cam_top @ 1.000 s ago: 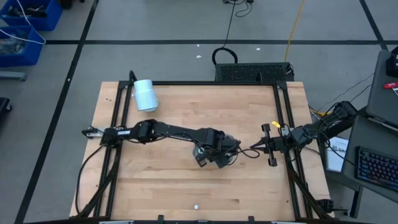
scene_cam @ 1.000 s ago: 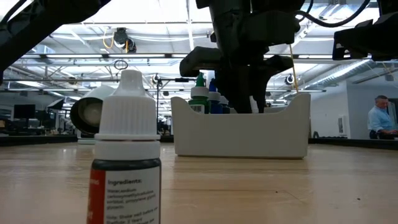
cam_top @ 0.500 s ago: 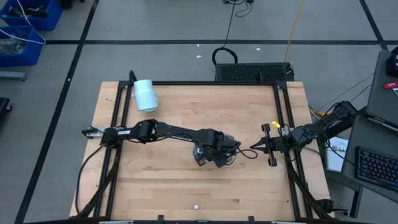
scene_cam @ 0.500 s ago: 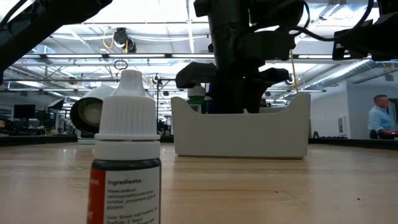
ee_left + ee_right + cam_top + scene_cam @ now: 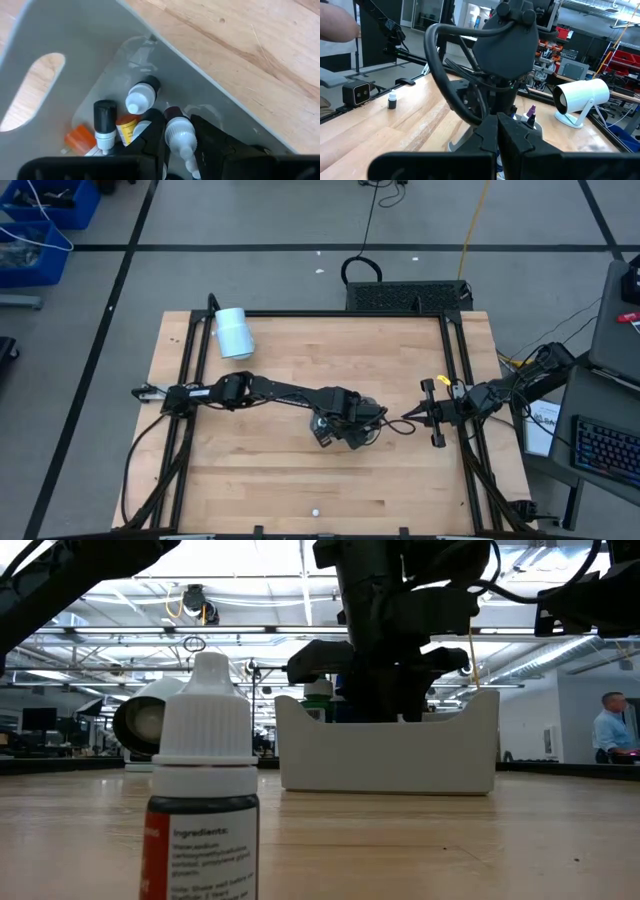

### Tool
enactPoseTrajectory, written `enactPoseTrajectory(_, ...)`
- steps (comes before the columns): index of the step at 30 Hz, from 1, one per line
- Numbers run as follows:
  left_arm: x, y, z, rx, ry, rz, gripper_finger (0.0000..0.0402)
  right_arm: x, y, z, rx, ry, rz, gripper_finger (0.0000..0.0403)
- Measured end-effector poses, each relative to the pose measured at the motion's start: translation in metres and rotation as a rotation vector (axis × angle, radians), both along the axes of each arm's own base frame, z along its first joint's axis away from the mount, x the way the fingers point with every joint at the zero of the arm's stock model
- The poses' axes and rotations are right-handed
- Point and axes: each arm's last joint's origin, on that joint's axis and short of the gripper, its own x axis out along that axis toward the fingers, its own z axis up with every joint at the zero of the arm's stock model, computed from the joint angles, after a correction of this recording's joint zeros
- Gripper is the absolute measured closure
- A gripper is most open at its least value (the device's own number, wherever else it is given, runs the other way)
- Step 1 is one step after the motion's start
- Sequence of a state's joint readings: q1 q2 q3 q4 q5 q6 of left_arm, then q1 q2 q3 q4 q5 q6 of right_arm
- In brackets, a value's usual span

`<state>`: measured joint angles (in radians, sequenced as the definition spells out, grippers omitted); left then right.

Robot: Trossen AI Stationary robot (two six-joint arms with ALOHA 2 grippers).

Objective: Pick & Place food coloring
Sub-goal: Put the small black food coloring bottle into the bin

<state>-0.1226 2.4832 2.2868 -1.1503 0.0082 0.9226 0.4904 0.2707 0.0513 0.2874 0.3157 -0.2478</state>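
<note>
1. Two arms share the wooden surface (image 5: 260, 470); the left end effector (image 5: 179, 145) is down inside the grey tray (image 5: 65, 30), its dark fingers closed on a white-capped food coloring bottle (image 5: 176, 131), which suggests a bottle is being set into the tray rather than lifted out.
2. Several more bottles stand packed near one corner of the tray: one with a white dropper cap (image 5: 140, 98), one with a black cap (image 5: 104, 120), plus orange and yellow labels beside them. Grouping them upright likely keeps the narrow bottles from tipping.
3. One food coloring bottle (image 5: 203, 790) stands alone on the surface close to the low camera, well apart from the tray; from above it shows as a small white dot (image 5: 315, 513). It looks like the next thing to collect.
4. The right end effector (image 5: 408, 418) waits just beside the tray with its fingers closed on nothing.
5. The tray is smooth matte plastic with a slot handle cut into its wall (image 5: 30, 95) and raised ends (image 5: 480, 740); the bottles are small cylinders with ribbed caps tapering to a nozzle.
6. A white cylindrical device (image 5: 233, 333) on a stand lies toward the far left corner, clear of the work. A person (image 5: 610, 735) stands in the room beyond.
</note>
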Motion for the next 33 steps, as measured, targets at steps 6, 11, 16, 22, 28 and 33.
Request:
enactPoseTrajectory(6, 0.000, 0.000, 0.000, -0.003, -0.003, 0.000, 0.0318, 0.000, 0.000, 0.000, 0.000, 0.000, 0.000, 0.0403)
enactPoseTrajectory(11, 0.001, -0.001, -0.002, -0.018, -0.006, -0.004, 0.0318, 0.000, 0.000, 0.000, 0.000, 0.000, 0.000, 0.0403)
enactPoseTrajectory(16, 0.001, 0.000, -0.004, -0.011, -0.015, -0.002, 0.0318, 0.000, 0.000, 0.000, 0.000, 0.000, 0.000, 0.0403)
enactPoseTrajectory(22, 0.002, 0.000, -0.009, -0.012, -0.018, 0.000, 0.0318, 0.000, 0.000, 0.000, 0.000, -0.001, 0.000, 0.0403)
enactPoseTrajectory(28, 0.000, 0.000, -0.015, -0.013, 0.004, 0.013, 0.0314, 0.000, 0.000, 0.000, 0.000, 0.000, 0.000, 0.0403)
enactPoseTrajectory(33, -0.001, 0.000, -0.016, -0.022, 0.011, 0.031, 0.0281, 0.000, 0.000, 0.000, 0.001, -0.001, 0.000, 0.0403)
